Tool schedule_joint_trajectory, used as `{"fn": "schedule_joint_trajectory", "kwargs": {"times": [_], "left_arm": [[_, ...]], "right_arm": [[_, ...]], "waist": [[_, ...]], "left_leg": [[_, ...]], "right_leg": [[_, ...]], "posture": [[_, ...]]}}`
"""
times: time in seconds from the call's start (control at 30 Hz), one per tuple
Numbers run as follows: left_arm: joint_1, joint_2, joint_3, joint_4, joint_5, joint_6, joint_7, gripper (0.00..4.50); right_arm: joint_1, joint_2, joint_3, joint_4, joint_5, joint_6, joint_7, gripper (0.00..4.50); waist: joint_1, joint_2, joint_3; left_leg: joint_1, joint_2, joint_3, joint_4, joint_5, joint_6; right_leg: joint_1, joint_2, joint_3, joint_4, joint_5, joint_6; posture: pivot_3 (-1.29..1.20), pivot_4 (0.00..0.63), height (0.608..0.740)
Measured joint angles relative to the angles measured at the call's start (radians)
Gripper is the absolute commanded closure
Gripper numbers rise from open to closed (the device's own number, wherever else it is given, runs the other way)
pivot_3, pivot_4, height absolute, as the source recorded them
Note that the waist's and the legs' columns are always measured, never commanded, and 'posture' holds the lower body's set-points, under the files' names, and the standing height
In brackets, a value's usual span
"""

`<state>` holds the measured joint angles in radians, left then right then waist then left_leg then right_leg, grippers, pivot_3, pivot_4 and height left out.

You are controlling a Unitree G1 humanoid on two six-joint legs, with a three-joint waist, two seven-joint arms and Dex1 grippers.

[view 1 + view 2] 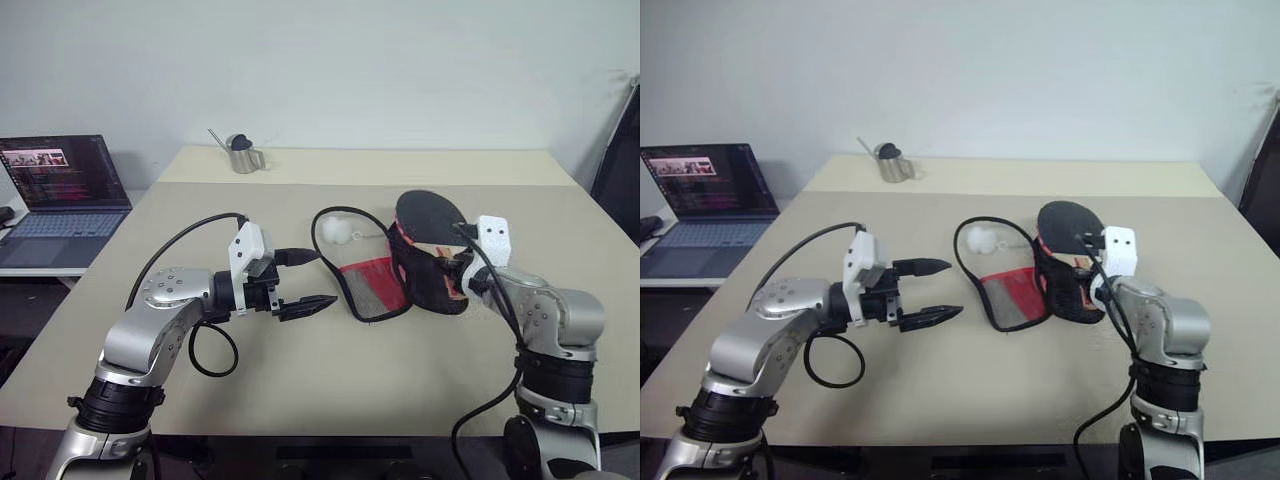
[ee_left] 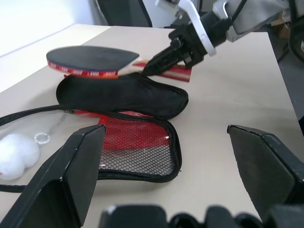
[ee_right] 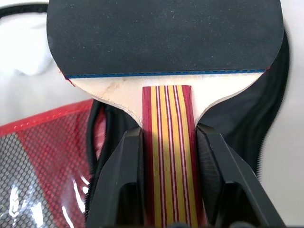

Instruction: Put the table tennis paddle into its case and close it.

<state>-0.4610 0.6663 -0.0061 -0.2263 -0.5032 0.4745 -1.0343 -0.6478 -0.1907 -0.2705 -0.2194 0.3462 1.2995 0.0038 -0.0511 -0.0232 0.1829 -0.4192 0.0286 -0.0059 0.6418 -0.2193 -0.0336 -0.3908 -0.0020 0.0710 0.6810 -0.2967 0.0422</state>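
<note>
Starting at the left: left gripper (image 1: 301,282) hovering over the table (image 1: 300,380), fingers spread wide and empty, aimed toward the case (image 1: 385,285) just beside it. Next, the white pompom (image 1: 336,231) lying on the clear part of the case's flap, within its black rim, then the case itself, unzipped and splayed, its red mesh flap flat on the table and its black half bulging up alongside. Soft fabric, judged light and floppy; likely to slide or fold if pushed by the paddle, so worth pinning at the rim of the flap or the black half with the free gripper rather than at the pompom, which would only tug the zip. Further right, the paddle (image 1: 430,215), held above the black half, blade pointing away from the robot, not yet inside. Stiff, light, wooden blade with rubber face, probably grippy on fabric and apt to snag the opening. Rightmost, right gripper (image 3: 166,156) pinching the striped handle from both sides, fingers (image 3: 118,180) pressed against its edges; a sound hold, since the handle is the narrow, rigid part, though smooth wood may twist if the blade catches.
</note>
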Motion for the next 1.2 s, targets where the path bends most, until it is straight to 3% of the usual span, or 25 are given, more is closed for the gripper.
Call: {"fn": "schedule_joint_trajectory", "kwargs": {"times": [0.5,1.2], "left_arm": [[0.000,-0.001,0.000,-0.001,0.000,0.000,0.001,0.00],[0.015,0.000,0.000,-0.011,0.000,0.000,0.001,0.00]], "right_arm": [[0.014,0.039,0.098,0.219,-0.129,-0.244,-0.030,3.39],[0.034,0.035,0.108,0.251,-0.207,-0.287,-0.026,3.39]], "waist": [[-0.004,0.000,0.000],[-0.004,0.000,0.000]], "left_leg": [[0.000,0.000,0.001,-0.001,0.000,0.000],[0.000,0.000,0.001,-0.001,0.000,0.000]], "right_leg": [[0.000,0.000,0.000,0.000,0.000,0.000],[-0.001,0.000,0.000,0.000,0.000,0.000]], "posture": [[0.00,0.150,0.740],[0.00,0.150,0.740]]}}
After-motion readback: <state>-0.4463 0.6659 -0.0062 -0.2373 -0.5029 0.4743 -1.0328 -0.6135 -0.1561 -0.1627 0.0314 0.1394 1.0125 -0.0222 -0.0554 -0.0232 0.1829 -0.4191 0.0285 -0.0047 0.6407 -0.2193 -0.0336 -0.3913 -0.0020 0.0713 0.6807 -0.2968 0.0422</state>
